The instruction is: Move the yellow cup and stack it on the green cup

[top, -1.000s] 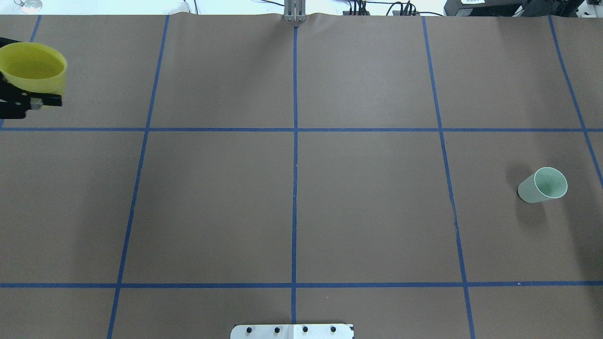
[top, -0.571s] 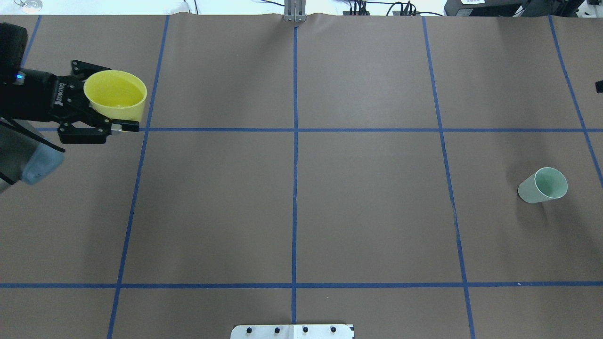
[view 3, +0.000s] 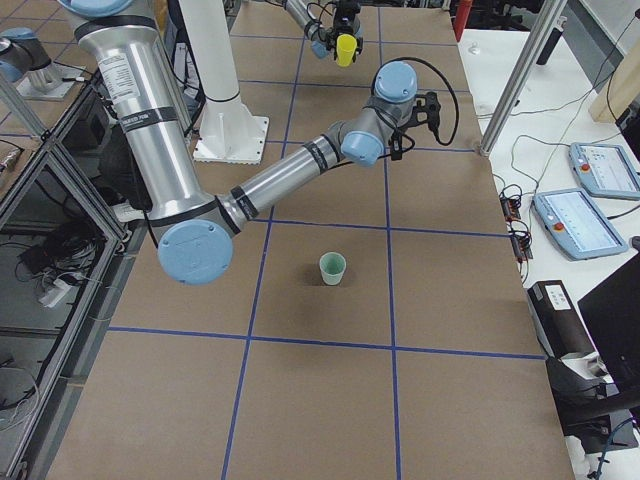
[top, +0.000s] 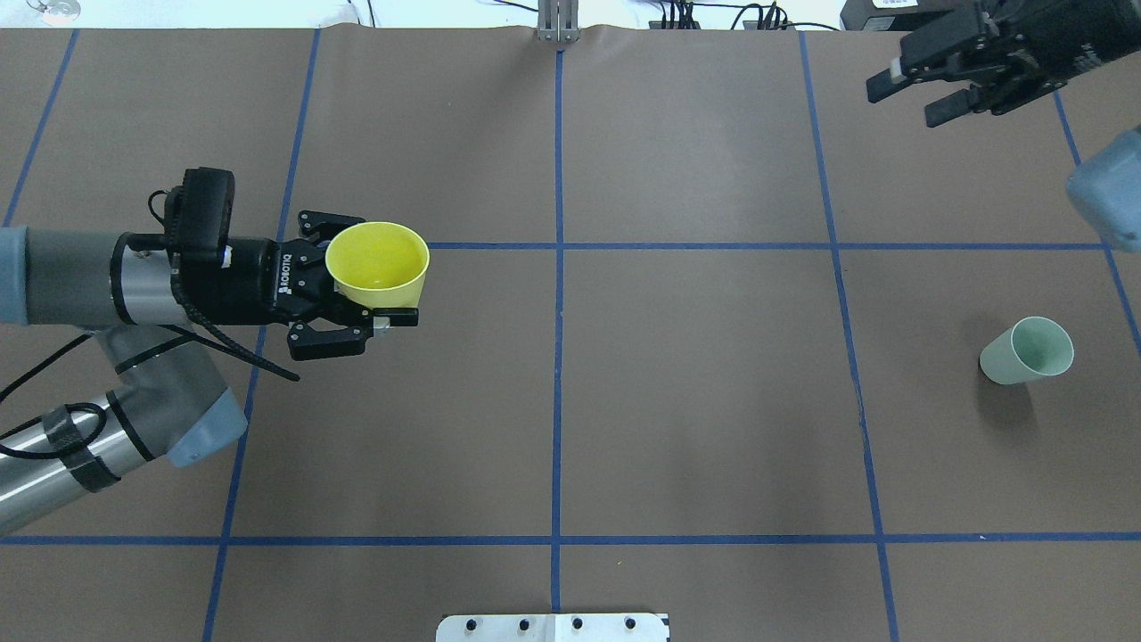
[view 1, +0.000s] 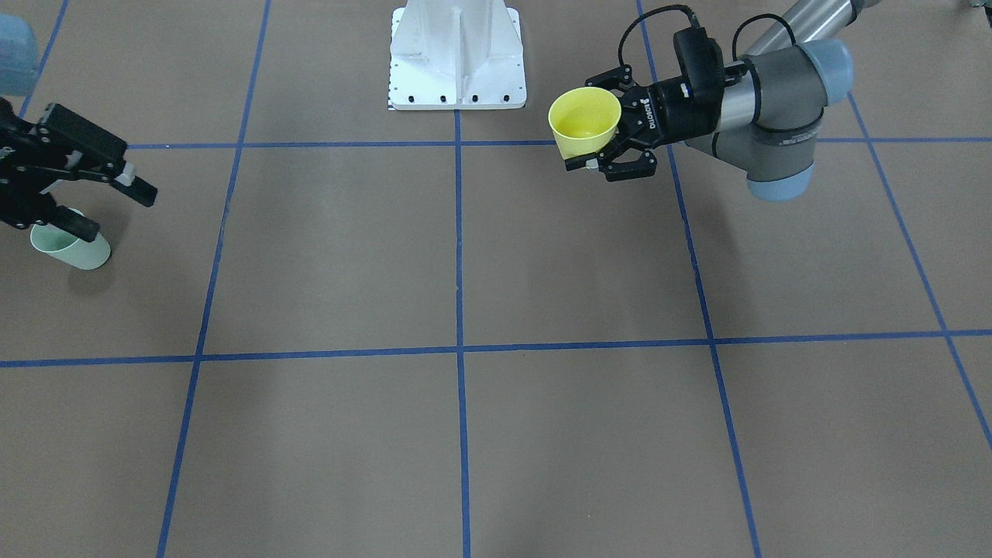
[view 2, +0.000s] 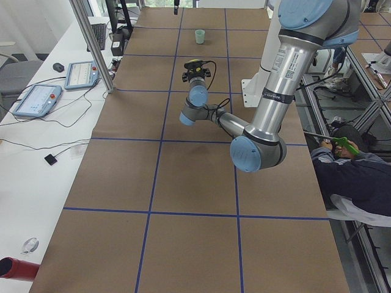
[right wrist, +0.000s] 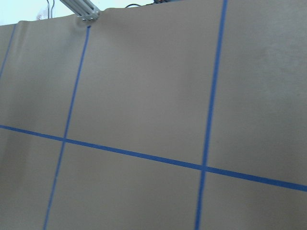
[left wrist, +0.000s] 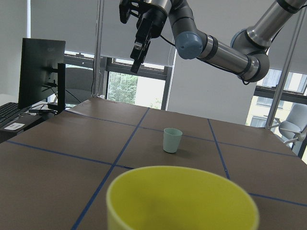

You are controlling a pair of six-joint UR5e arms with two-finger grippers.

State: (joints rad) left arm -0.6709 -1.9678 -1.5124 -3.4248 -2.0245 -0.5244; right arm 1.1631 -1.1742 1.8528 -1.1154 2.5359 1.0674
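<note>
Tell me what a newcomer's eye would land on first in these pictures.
The bright yellow cup stands out first: the left pincer holds it mouth up over the robot's left half of the table. Next comes the pale green cup, which stands alone and upright on the brown paper at the robot's right. The right pincer is open and empty near the far right corner in the overhead view.

Bright, even overhead lighting, soft shadow beside green cup [top: 1027,351], yellow cup [left wrist: 182,199] blurred in left wrist view, backlit windows.
</note>
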